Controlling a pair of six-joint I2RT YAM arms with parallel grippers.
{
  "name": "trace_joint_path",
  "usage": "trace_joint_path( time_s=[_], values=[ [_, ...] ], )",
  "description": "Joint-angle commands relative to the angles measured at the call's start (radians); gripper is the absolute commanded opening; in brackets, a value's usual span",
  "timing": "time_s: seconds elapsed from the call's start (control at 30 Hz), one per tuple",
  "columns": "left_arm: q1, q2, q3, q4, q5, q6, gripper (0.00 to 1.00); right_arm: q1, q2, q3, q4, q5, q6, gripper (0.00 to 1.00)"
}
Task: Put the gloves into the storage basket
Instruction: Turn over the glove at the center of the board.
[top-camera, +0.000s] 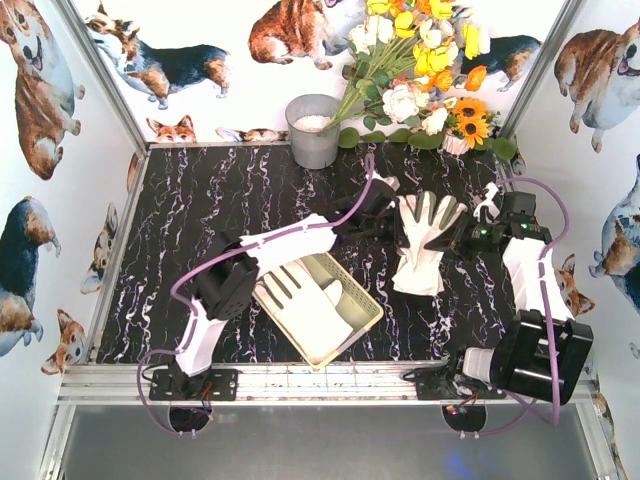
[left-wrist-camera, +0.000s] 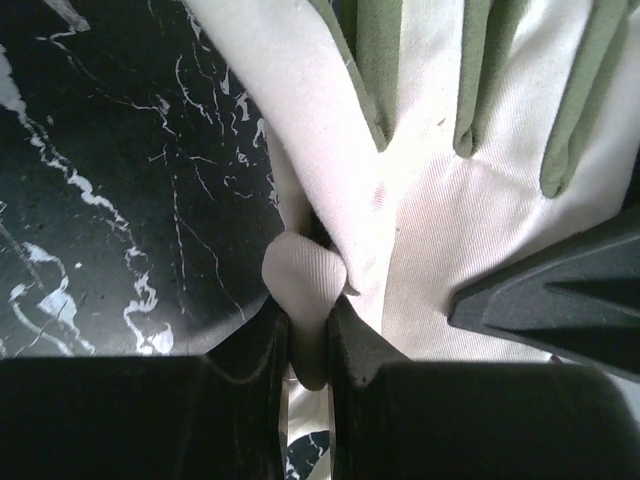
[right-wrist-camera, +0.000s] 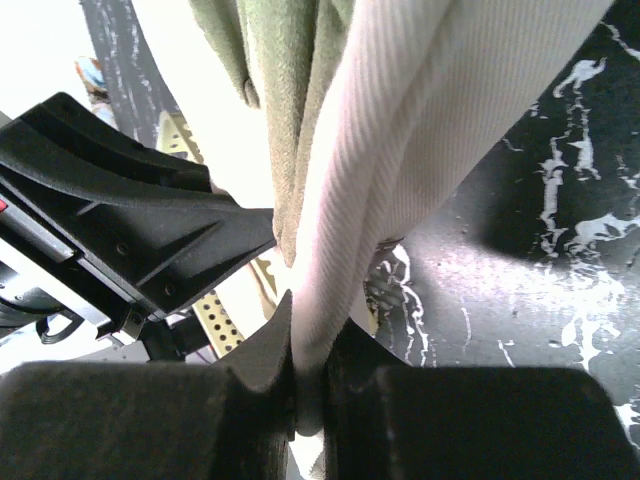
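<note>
1. Storage basket (top-camera: 368, 318) sat left of centre near the front edge, pale slotted plastic, long axis on a slant; a couple of cream gloves (top-camera: 300, 290) with dark finger strips lay inside it
2. Left gripper (top-camera: 392, 222) was pinched almost shut on a soft fold at the left edge of the held glove (top-camera: 422, 235), limp woven twill
3. That glove hung between both claws over the dark marble-look table (top-camera: 200, 220), fingers toward the back, cuff drooping frontward; the basket lay to its left and nearer the bases, so I'd guess the carry goes that way
4. Right gripper (top-camera: 460, 238) was clamped tight on the glove's right edge, fabric bunched between the jaws
</note>
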Motion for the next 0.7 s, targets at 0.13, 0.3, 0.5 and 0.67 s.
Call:
trace_joint_path(
  time_s=[0.13, 0.3, 0.5, 0.67],
  values=[
    [-0.02, -0.203, -0.177, 0.003, -0.099, -0.012, 0.0, 0.062, -0.031, 0.16, -0.092, -0.06, 0.023, 0.0],
    [-0.023, -0.331, -0.307, 0.007, -0.106, -0.033, 0.0, 0.169, -0.031, 0.185, -0.061, -0.038, 0.083, 0.0],
    [-0.02, -0.528, -0.426, -0.076, -0.173, -0.01, 0.0, 0.29, -0.012, 0.219, -0.038, -0.008, 0.137, 0.0],
    [-0.021, -0.646, -0.516, -0.107, -0.169, -0.034, 0.0, 0.398, 0.008, 0.234, -0.012, 0.033, 0.173, 0.0]
  ],
)
